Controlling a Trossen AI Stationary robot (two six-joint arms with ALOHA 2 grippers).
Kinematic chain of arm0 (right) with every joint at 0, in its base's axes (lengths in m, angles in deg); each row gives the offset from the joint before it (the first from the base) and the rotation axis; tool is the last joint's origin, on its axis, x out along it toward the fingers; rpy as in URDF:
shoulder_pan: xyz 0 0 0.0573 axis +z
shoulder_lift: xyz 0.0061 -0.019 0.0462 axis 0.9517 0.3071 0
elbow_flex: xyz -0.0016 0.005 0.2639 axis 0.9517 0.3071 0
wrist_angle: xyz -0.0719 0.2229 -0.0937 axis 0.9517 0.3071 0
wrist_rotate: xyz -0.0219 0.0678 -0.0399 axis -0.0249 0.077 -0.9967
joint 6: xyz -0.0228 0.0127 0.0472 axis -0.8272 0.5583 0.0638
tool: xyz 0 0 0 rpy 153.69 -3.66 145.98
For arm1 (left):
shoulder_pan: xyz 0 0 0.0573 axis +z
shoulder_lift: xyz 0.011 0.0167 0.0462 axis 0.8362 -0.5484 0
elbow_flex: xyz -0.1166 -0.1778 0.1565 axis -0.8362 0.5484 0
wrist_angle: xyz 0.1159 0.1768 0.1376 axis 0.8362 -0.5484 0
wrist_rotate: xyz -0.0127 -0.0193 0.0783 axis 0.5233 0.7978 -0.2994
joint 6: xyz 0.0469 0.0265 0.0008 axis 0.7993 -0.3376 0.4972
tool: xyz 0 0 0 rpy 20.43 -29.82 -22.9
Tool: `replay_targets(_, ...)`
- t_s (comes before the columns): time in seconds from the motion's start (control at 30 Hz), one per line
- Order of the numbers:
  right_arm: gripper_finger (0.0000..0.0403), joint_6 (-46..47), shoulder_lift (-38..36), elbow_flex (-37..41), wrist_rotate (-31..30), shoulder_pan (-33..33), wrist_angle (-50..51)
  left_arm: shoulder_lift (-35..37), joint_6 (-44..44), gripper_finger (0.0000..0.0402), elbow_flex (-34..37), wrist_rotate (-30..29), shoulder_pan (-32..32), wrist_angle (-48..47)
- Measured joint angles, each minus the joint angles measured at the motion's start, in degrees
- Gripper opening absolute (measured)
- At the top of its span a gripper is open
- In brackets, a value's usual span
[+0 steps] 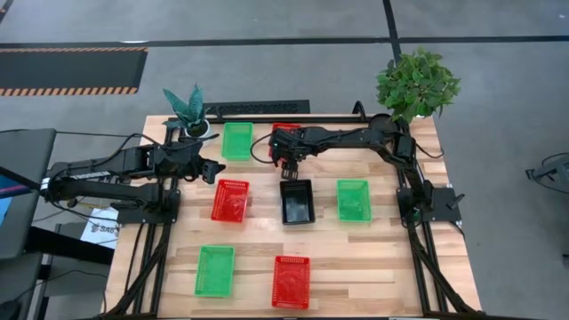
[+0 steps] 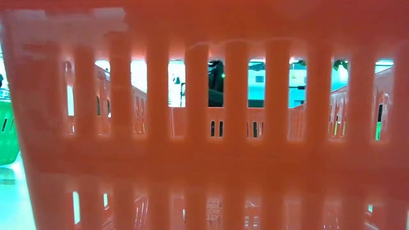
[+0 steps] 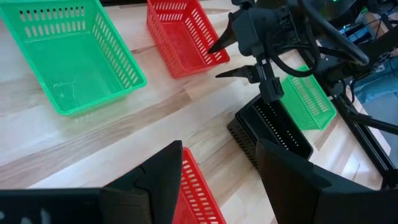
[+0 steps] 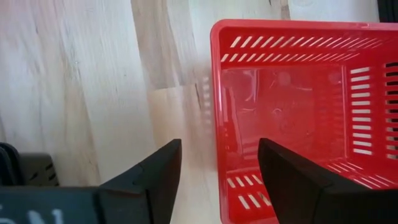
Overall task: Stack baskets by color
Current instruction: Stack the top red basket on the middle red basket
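Seven baskets show on the table. At the far side stand a green one (image 1: pixel 236 140) and a red one (image 1: pixel 284 132). In the middle row are a red basket (image 1: pixel 230 200), a black one (image 1: pixel 298 201) and a green one (image 1: pixel 353 199). Near the front stand a green basket (image 1: pixel 214 269) and a red one (image 1: pixel 291 281). My right gripper (image 1: pixel 286 164) hangs open between the far red basket (image 4: pixel 292 99) and the black one (image 3: pixel 273 127), with the red basket's side wall below the gap. My left gripper (image 3: pixel 219 146) waits open, raised over the far end of the middle red basket (image 3: pixel 196 193).
Two potted plants stand at the table's far edge, one at the left (image 1: pixel 188 111) and a bushy one at the right (image 1: pixel 416 84). The front red basket (image 2: pixel 204 160) fills the low view. Bare wood lies between the rows and along the front right.
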Motion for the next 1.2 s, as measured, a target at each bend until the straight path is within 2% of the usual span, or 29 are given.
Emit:
replay_targets(0.53,0.0231,-0.5,0.0,0.0,1.0,-0.1,1.5,0.0,0.0,0.0193,0.0,0.1,0.0,0.0)
replay_targets(0.77,0.0231,-3.6,-0.3,-4.7,1.6,0.1,9.9,0.0,0.5,0.0193,0.0,0.3,0.0,0.0)
replay_targets(0.97,0.023,-5.2,-0.2,-5.4,1.7,-0.6,8.8,0.0,1.0,0.0193,0.0,-0.2,0.0,0.0)
replay_targets(1.2,0.023,-5.4,4.2,-5.3,2.0,-0.4,8.7,0.0,1.5,0.0193,0.0,-0.2,0.0,0.0)
